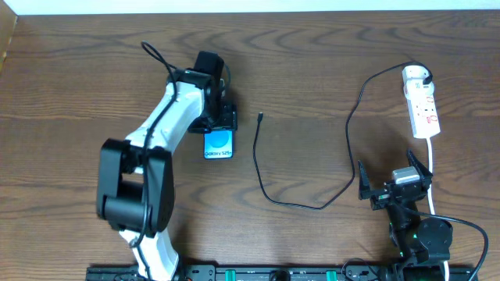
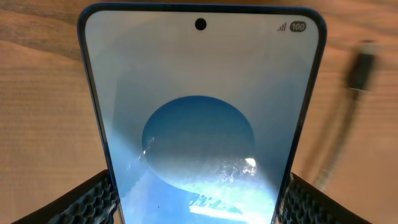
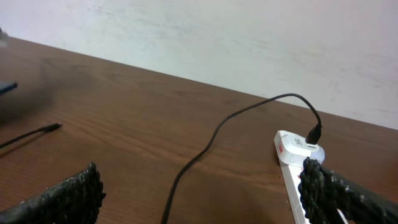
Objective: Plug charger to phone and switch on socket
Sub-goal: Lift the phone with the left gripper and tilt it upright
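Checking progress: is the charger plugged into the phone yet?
Not plugged. The charger's plug tip lies on the table, apart from the phone.

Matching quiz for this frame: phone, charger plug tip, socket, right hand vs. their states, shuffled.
1. phone
2. plug tip
3. socket
4. right hand

A. open, holding nothing
B. gripped by the left hand
C. loose on the table, beside the phone
D. on the table's right side, charger cable attached

Pairs: 1-B, 2-C, 3-D, 4-A
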Controlling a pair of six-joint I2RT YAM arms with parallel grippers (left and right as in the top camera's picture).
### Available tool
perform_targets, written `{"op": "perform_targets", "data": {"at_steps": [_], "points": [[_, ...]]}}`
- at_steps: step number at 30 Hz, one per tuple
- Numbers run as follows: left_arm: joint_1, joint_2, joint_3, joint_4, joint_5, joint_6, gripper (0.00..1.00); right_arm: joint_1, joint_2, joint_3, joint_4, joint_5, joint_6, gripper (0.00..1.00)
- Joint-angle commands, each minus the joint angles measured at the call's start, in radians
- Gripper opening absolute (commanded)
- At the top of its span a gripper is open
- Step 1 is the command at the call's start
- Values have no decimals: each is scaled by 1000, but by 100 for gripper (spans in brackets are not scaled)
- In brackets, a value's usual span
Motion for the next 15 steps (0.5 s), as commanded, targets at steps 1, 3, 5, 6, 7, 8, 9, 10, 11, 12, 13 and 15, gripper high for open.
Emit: {"op": "perform_targets", "data": {"at_steps": [1, 3, 5, 6, 7, 8, 9, 10, 11, 12, 13, 15], "points": [[-2, -62, 36, -14, 78, -37, 75, 6, -5, -2, -2, 8, 18, 99], [-1, -80, 36, -18, 108, -55, 75, 6, -5, -2, -2, 8, 18, 99], [3, -105, 36, -17, 158, -59, 75, 6, -5, -2, -2, 8, 18, 99], [6, -117, 36, -16, 182, -62, 75, 6, -5, -2, -2, 8, 18, 99], [10, -129, 36, -16, 199, -74, 75, 6, -5, -2, -2, 8, 18, 99], [15, -140, 36, -16, 212, -87, 76, 6, -5, -2, -2, 8, 18, 99], [21, -150, 36, -17, 227, -99, 75, 6, -5, -2, -2, 8, 18, 99], [27, -160, 36, -17, 242, -109, 75, 6, -5, -2, -2, 8, 18, 99], [35, -171, 36, -17, 263, -120, 75, 6, -5, -2, -2, 7, 18, 99], [43, -182, 36, -17, 285, -130, 75, 6, -5, -2, -2, 8, 18, 99], [51, -191, 36, -17, 304, -138, 75, 6, -5, -2, -2, 8, 18, 99], [69, -206, 36, -16, 351, -162, 75, 6, -5, -2, -2, 8, 18, 99]]}}
